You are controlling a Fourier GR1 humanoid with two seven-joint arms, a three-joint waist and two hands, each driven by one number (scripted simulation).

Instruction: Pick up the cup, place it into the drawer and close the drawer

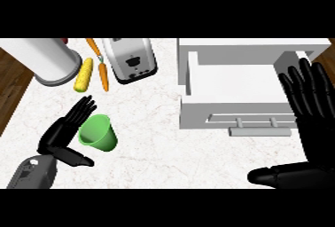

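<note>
Cup (98, 134): green, on the counter (157, 150) at lower left of frame. Open mouth faces up and twd the upper left, base twd lower right, so its long axis runs diag upper left to lower right. Can't tell if it's standing or tipped.

Left robot hand (59, 135): open, fingers (79, 111) straight, pointing up-right along the cup's left side, just beside the rim; contact unclear. Thumb sticks out below the cup, apart from it. Not gripping anything.

Drawer (196, 115): white, pulled open at ctr-right of frame, inside bare, bar handle (259, 131) on the front facing the lower edge. Well apart from the cup, to its right.

Right robot hand (317, 137): open, fingers up, resting at the right edge over the drawer's right side, holding nothing.

Upper left: big white cylinder (49, 60), corn cob (83, 74) and carrot (103, 76) side by side, both lengthwise approx top to bottom, then a toaster (132, 60) just right of them.
</note>
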